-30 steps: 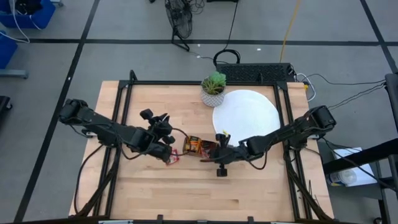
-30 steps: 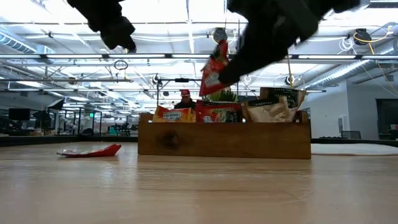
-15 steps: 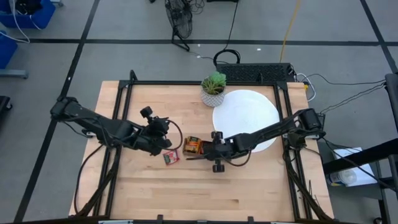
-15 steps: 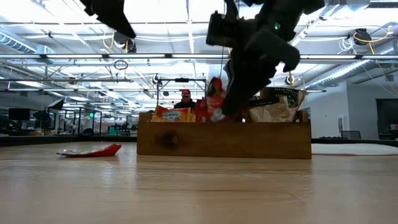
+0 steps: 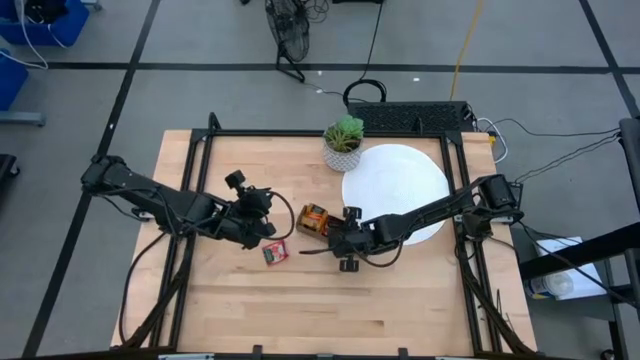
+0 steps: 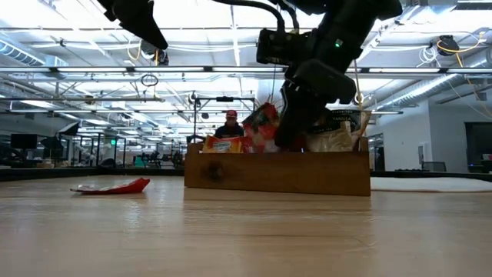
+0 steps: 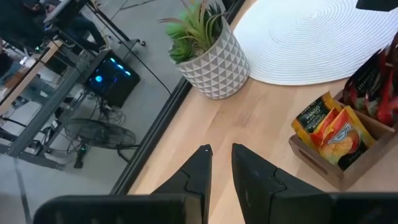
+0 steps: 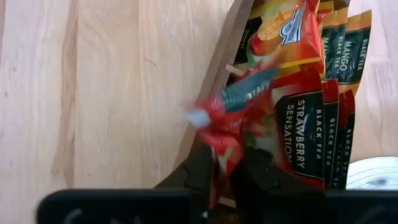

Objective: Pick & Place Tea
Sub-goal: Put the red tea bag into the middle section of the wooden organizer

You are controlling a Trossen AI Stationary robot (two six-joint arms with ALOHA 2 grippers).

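Note:
A brown wooden tray (image 5: 313,220) near the table's middle holds upright tea sachets, orange ones (image 7: 326,127) at one end and red ones (image 8: 305,124) beside them. My right gripper (image 8: 224,163) hangs over the tray, opening to let go of a red tea sachet (image 8: 227,115). Another red sachet (image 5: 275,253) lies flat on the table, nearer the front than the tray. My left gripper (image 7: 221,149) hovers above the table to the left of the tray; its fingers stand a narrow gap apart with nothing between them. My right gripper has the red sachet's upper part (image 8: 222,149) between its two parting fingers, coming slanting down from the table's right side. The sachet (image 6: 261,127) stands tilted below the fingers. Its lower end is down among the sachets in the tray.
A white round disc (image 5: 395,180) lies at the far right of the table, and a small potted plant (image 5: 343,140) stands at its far left rim. The black frame rails (image 5: 200,180) run along the table's sides. A person in a red cap (image 6: 231,123) sits far behind the table.
My right gripper has carried the red sachet down, from above the tray into it. The tray has shifted and turned a little toward the far edge. My left gripper has hardly shifted, and the other red sachet has stayed lying on the table.

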